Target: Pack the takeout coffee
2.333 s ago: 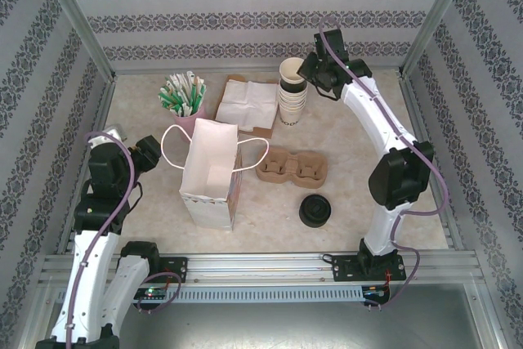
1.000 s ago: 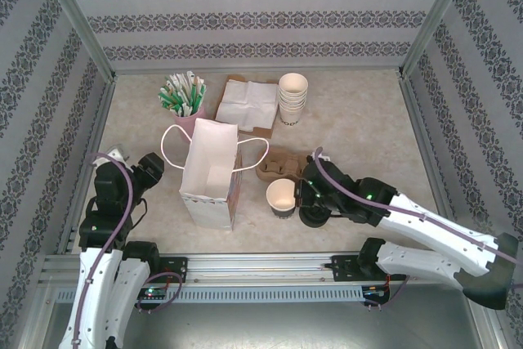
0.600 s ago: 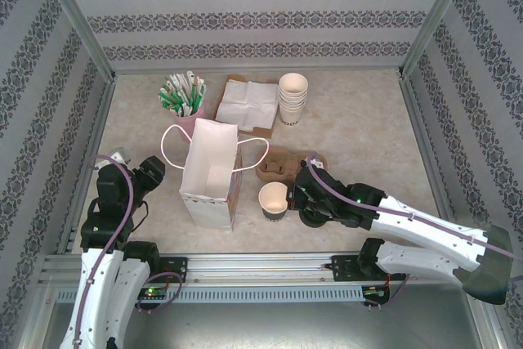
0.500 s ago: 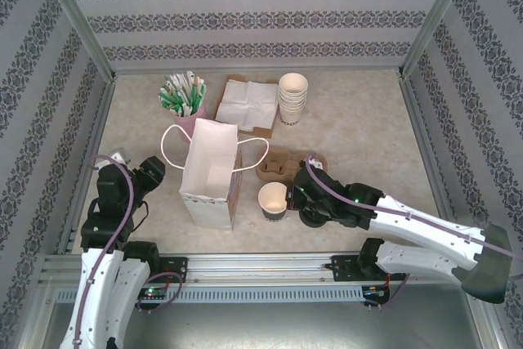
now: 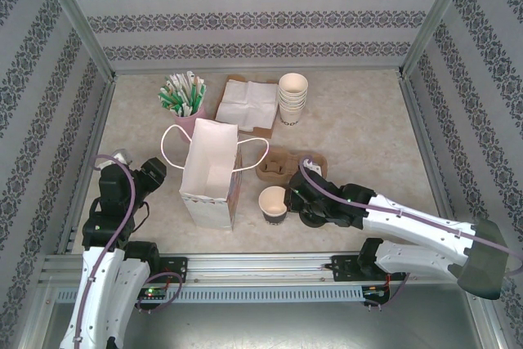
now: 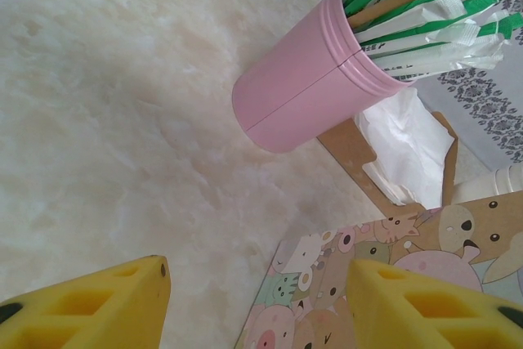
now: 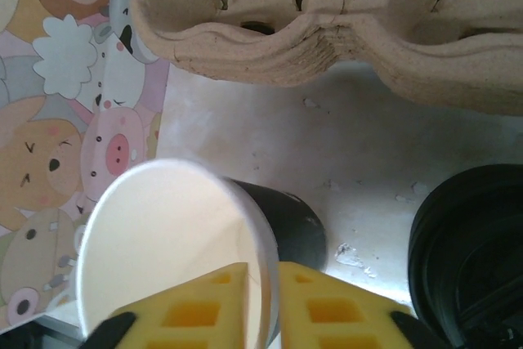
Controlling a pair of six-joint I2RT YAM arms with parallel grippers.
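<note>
A lidless cream-white paper cup [image 5: 273,200] with a dark band stands upright on the table between the bag [image 5: 211,173] and a loose black lid [image 5: 311,218]. My right gripper [image 5: 286,199] straddles its right rim. In the right wrist view one yellow finger is inside the cup [image 7: 163,234] and the other outside, and the gripper [image 7: 263,271] is slightly open around the rim, loosening. The lid [image 7: 470,243] lies just to the right. No cup on the table has a lid on. My left gripper [image 5: 151,171] stands open left of the bag, its jaws [image 6: 257,292] holding nothing.
A cardboard cup carrier [image 5: 282,167] lies just behind the cup. The open white paper bag with cartoon animals [image 6: 392,259] stands upright at centre left. At the back are a pink holder of stirrers [image 5: 186,97], napkins [image 5: 248,102] and a stack of lidless cups [image 5: 292,97].
The right arm swung from the cup stack at the back and brought one cup forward, then set it down beside the lid. The left arm has barely moved.
</note>
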